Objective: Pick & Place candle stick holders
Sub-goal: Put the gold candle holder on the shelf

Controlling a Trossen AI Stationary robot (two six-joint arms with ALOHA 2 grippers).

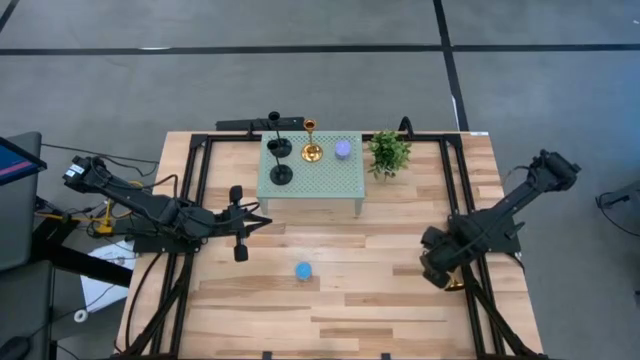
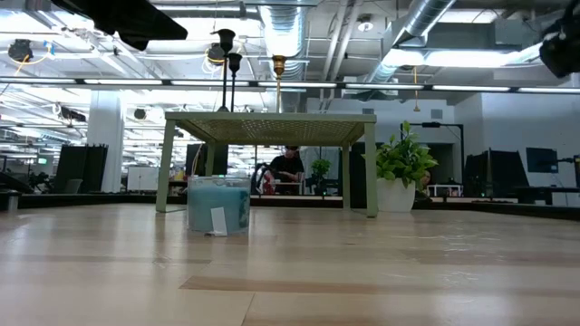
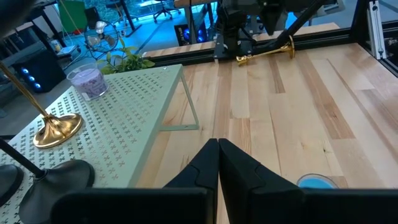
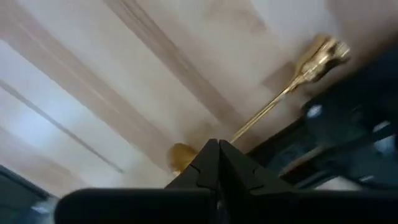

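A: Starting big: seeing a light wooden plank table [image 1: 330,300], with a pale green perforated metal stand [image 1: 320,182] sitting on it toward the far edge.

B: Agreeing. Then spotting the left gripper [image 1: 264,221] hovering just off the stand's near corner on the left arm's side, fingers [image 3: 239,165] pressing together and carrying nothing.

A: And finding the right gripper [image 1: 440,275] well away from the stand, out past its near corner on the right arm's side, hanging low over the table.

B: Pinching fully closed, too. In the right wrist view, seeing a shiny gold candle stick holder [image 4: 277,102] lying on its side right at the fingertips [image 4: 208,155]. Not managing to tell whether the stem is actually being clamped.

A: Noticing a small green potted plant [image 1: 389,152] standing just beside the stand on the right arm's side.

B: Counting three holders upright on the stand: two matte black candle stick holders [image 1: 281,148] [image 1: 283,174] crowding the left arm's end, and a second gold candle stick holder [image 1: 311,152] standing next to them at the far edge.

A: Finishing small: a lilac candle jar [image 1: 343,149] resting on the stand beside that gold one, and a small blue jar [image 1: 303,270] sitting on the table in front of the stand.
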